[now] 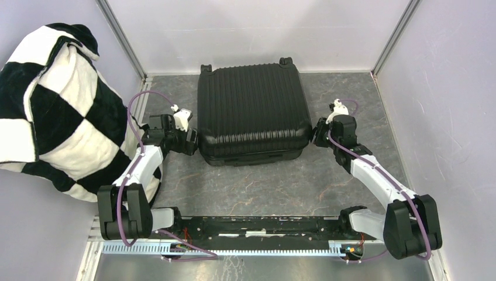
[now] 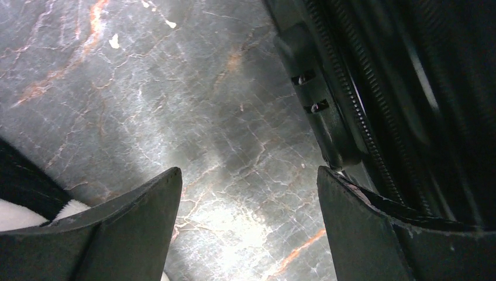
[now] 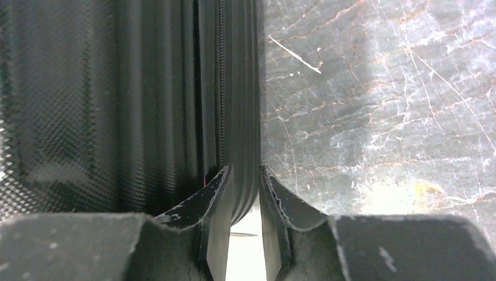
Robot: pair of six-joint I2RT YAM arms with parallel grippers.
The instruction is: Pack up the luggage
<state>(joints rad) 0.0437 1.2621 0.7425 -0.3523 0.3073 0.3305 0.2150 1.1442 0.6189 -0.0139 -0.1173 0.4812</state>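
Item: luggage (image 1: 252, 111), shut, lying flat at centre-back of table (image 1: 251, 187). Left gripper (image 2: 248, 175) spread wide at its near-left corner. Right gripper (image 3: 245, 175) narrowed about the right seam rim, hold unconfirmed. Advised: catch upper shell only, raise both sides evenly. Adjacent: checkered blanket (image 1: 52, 111) heaped left, crowding that side

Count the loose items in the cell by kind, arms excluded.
Black ribbed hard-shell suitcase: 1
Black-and-white checkered blanket: 1
Total: 2
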